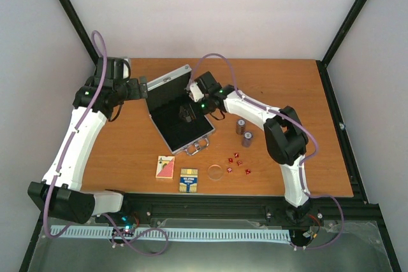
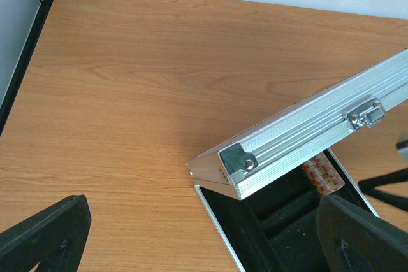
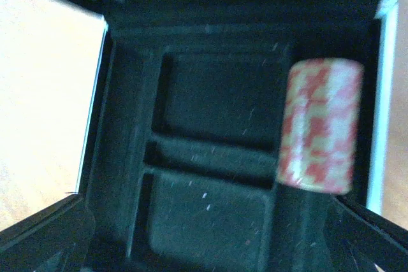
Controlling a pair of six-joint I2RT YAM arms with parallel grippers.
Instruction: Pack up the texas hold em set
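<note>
While right tool (image 1: 187, 114) hangs released: rise straight, clearing red-white cylindrical chip stack (image 3: 319, 125) ahead-right.
Left tool (image 1: 140, 87): released beside silver aluminium case (image 2: 299, 135).

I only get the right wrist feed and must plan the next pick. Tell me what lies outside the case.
Observer: Two dark chip stacks stand on the table, right of the case.
Operator: Report the cards.
Observer: The red-white deck and the blue-yellow deck lie side by side in front of the case.
Operator: Give me the left arm.
Observer: The left gripper is open, at the left end of the raised lid.
</note>
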